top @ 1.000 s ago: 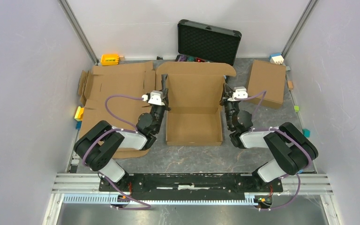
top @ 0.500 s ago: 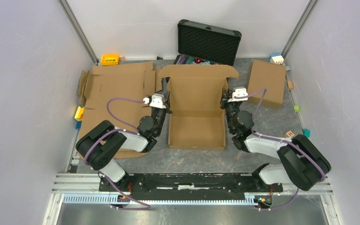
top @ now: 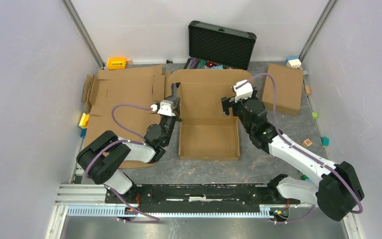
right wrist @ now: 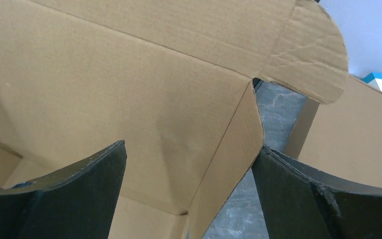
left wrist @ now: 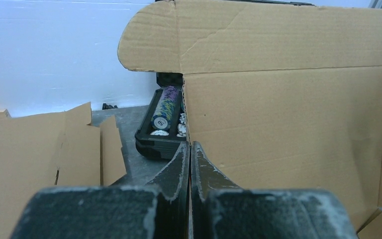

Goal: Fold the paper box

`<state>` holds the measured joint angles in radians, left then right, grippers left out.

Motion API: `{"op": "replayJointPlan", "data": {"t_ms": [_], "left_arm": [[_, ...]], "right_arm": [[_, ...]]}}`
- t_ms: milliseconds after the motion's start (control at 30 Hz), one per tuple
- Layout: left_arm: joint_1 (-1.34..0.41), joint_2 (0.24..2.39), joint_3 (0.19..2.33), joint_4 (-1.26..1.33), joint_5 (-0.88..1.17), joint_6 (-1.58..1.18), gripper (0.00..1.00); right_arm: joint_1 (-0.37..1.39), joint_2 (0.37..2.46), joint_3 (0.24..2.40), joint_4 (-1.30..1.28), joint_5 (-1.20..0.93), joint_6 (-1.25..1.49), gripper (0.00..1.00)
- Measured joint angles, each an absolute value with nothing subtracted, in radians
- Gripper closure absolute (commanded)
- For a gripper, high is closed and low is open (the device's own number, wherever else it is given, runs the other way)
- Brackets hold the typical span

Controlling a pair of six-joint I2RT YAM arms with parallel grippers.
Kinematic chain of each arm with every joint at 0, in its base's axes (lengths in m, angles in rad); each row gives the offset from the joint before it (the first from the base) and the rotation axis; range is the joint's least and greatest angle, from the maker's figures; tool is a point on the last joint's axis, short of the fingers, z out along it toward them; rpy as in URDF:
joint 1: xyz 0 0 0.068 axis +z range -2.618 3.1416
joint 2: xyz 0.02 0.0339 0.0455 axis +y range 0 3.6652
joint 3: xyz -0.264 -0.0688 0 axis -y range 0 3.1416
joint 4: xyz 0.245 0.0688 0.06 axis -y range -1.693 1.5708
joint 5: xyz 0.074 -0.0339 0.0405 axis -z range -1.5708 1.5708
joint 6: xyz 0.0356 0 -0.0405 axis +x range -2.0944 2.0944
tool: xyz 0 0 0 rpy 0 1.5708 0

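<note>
Corrugated paper box: left gripper clamps its wall, right gripper gapes wide; flat cardboard left, black case behind.

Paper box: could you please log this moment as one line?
paper box: partly folded, lid up | left gripper: shut on left wall | right gripper: open at right wall

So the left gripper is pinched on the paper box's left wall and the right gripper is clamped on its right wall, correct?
Not the right gripper: the right wrist view shows it open, fingers wide apart, flanking the right wall of the paper box. The left gripper does pinch the left wall.
</note>
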<state>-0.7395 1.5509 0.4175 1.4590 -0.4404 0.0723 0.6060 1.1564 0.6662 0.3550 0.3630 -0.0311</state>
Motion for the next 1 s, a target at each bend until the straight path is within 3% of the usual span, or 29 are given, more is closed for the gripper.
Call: {"op": "replayJointPlan", "data": {"t_ms": [200,300,467,767,1000], "left_arm": [[-0.739,1.551,0.418,1.453,-0.434,0.076,0.98],[-0.739,1.548,0.418,1.452,-0.425,0.080,0.98],[-0.742,1.544,0.418,1.446,-0.406,0.080,0.98],[-0.742,1.543,0.418,1.445,-0.379,0.089,0.98],[-0.742,1.543,0.418,1.445,-0.356,0.095,0.98]], "right_arm": [[0.603,1.111,0.849,0.007,0.258,-0.112,0.02],[0.600,1.147,1.045,-0.162,0.159,-0.194,0.02],[0.602,1.290,1.392,-0.306,0.073,-0.314,0.02],[0.577,1.604,1.821,-0.588,-0.113,-0.515,0.02],[0.498,1.756,1.959,-0.720,-0.270,-0.574,0.02]]}}
